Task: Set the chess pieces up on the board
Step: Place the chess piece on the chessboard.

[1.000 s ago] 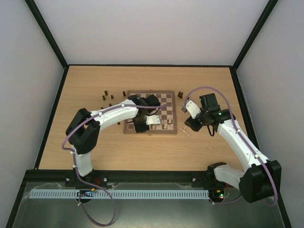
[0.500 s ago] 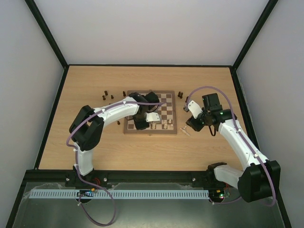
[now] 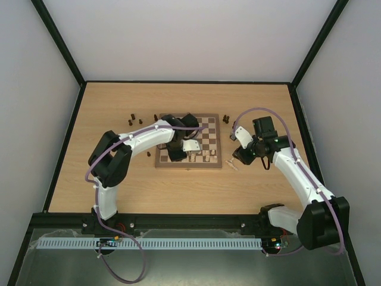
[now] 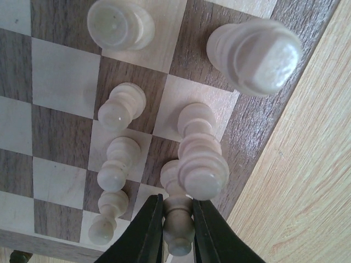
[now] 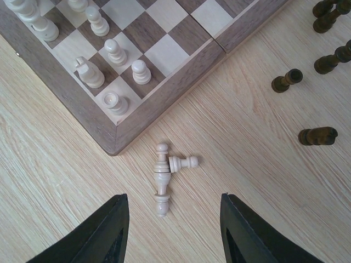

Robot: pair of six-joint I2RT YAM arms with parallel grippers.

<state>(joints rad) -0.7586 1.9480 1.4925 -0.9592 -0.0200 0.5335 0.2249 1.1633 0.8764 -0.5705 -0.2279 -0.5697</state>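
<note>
The board [image 3: 189,166] lies mid-table, with several cream chess pieces standing on its near rows [image 4: 118,107]. Over the near edge of the board [image 4: 258,137] my left gripper [image 4: 178,233] is shut on a cream piece [image 4: 178,219], close beside a taller cream piece [image 4: 202,164]. My right gripper [image 5: 173,204] hangs open over the bare table just off the board's near right corner [image 5: 112,143]. Below its wide-apart jaws, a small cluster of cream pieces [image 5: 162,178] lies on its side, untouched. From above, the left gripper [image 3: 189,152] is over the board and the right gripper [image 3: 236,157] beside it.
Dark pieces lie scattered on the table left of the board [image 3: 136,119] and at its far right corner [image 3: 225,119]. Several of these show in the right wrist view [image 5: 317,135]. Black-framed walls close in the table on three sides.
The left arm has shifted a little toward the far side over the board, still holding its cream piece. The right arm has hardly moved.
</note>
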